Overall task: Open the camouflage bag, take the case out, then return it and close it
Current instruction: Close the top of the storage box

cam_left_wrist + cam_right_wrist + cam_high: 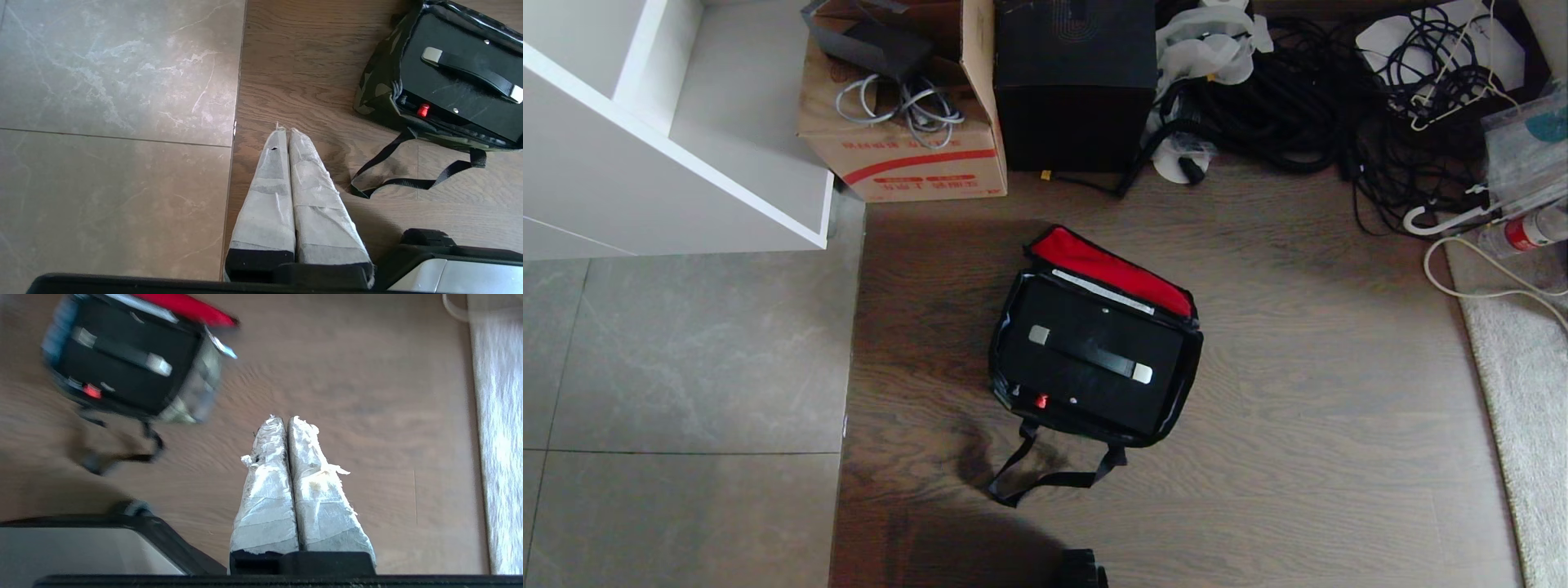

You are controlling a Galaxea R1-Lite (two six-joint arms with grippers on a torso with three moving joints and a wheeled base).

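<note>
The camouflage bag sits on the wooden floor in the middle of the head view, its lid folded back toward the upper right so the red lining shows. The black case lies flat inside the bag, filling most of it, with its handle running across the top and a small red spot on the edge nearest the bottom of the frame. The bag's black strap trails loose on the floor below it.

Neither arm shows in the head view. In the left wrist view the left gripper hangs over the floor near the seam between wood and grey tile, its wrapped fingers pressed together and holding nothing; the bag is at that frame's upper right. In the right wrist view the right gripper is over bare wood, fingers together and empty, with the bag at the upper left and a pale rug along the right edge.

At the top of the head view stand a cardboard box, a black cube-shaped box and a tangle of cables.
</note>
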